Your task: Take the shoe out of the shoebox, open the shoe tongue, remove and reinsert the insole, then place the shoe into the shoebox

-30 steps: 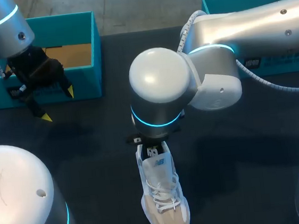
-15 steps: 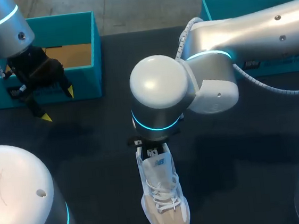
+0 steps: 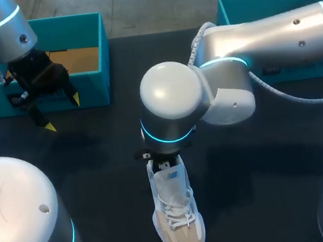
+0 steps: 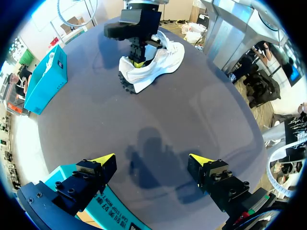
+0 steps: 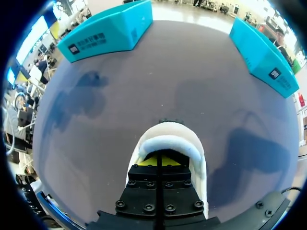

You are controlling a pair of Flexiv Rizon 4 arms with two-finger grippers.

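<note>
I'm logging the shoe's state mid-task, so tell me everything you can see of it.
The shoe is a white sneaker with a beige toe, white laces, a padded heel collar and a dark lugged sole. It stands upright on its sole on the dark table, toe towards the robot. The right gripper has its jaws, closed together, down in the opening just inside the heel collar. They grip nothing.
</note>
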